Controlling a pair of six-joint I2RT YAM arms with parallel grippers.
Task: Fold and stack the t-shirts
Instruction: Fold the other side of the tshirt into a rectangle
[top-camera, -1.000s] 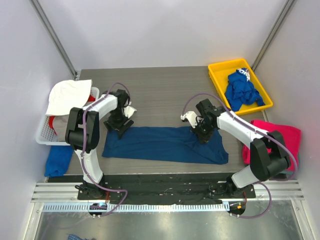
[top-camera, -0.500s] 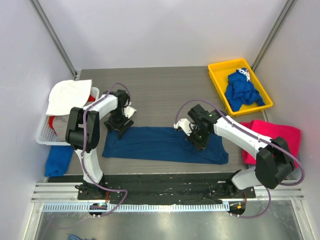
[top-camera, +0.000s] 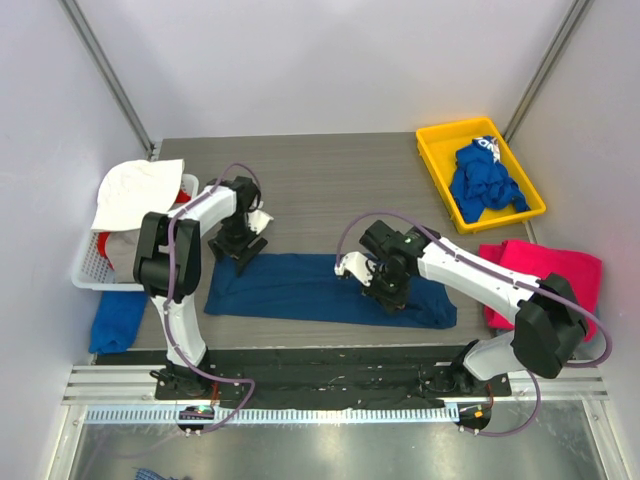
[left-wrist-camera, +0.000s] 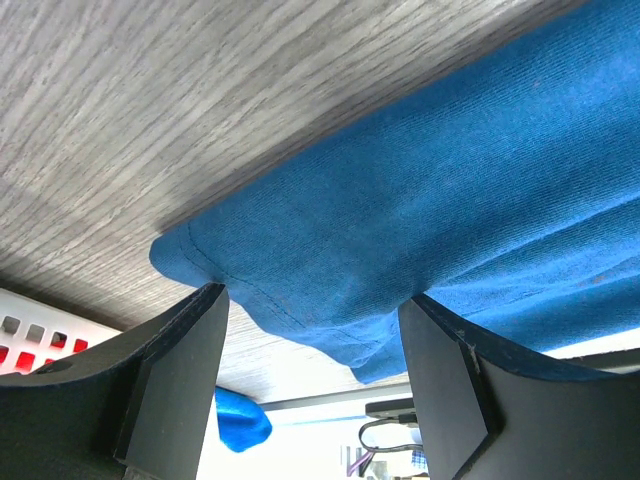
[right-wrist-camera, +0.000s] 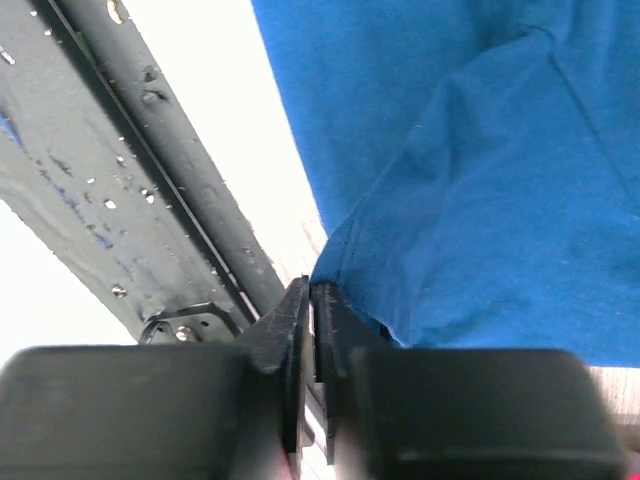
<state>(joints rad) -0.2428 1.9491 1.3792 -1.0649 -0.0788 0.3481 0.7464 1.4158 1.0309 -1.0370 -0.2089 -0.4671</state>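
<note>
A dark blue t-shirt lies as a long folded strip across the near part of the table. My left gripper stands open over its far left corner, one finger over the cloth and the other at its end edge. My right gripper sits on the strip's right part, its jaws all but shut, with the shirt's edge meeting its tips. A magenta-pink t-shirt lies folded at the right edge. A royal-blue t-shirt with white lettering is bunched in the yellow tray.
A white basket at the left edge holds clothes under a white cloth. A blue cloth lies below the basket. A black rail runs along the table's near edge.
My right gripper has moved left and toward the near edge, carrying the shirt's far right edge down over the strip. Its jaws have parted a hair. The left arm has not moved.
</note>
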